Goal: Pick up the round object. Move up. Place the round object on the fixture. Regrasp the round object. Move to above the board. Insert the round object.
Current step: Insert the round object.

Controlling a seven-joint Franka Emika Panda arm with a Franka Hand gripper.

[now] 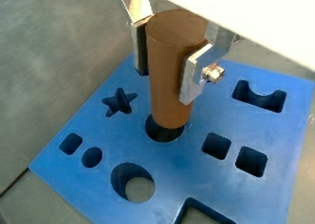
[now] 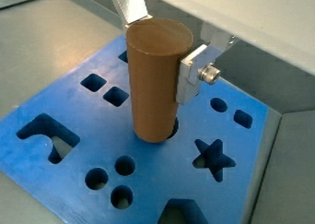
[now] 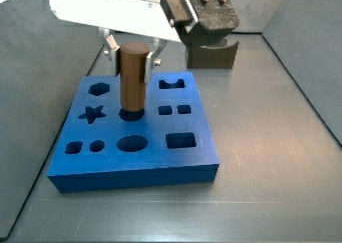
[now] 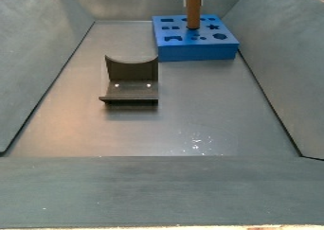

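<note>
Gripper [image 3: 132, 49], pointing straight down over the board [image 3: 147, 157], its silver fingers [image 1: 194, 73] pinching the upper part of the peg [image 3: 134, 82] from two sides. In both wrist views the fingers clamp the peg [image 2: 157, 80] near its top end; one plate carries a small bolt. The peg stands upright, its lower end just above a round hole near the board's centre. The arm's white housing hangs directly above the board in a side view.

Floor: a grey metal tray with sloping walls [image 4: 38, 73]. The board, a blue block, lies flat at one end of the tray [image 4: 192, 46]; its open cut-outs include a star [image 3: 92, 114], circles, squares and a rectangle. The fixture [image 4: 129, 80], a dark bracket on a base plate, stands well apart from the board, nearer the tray's middle, with nothing on it.
</note>
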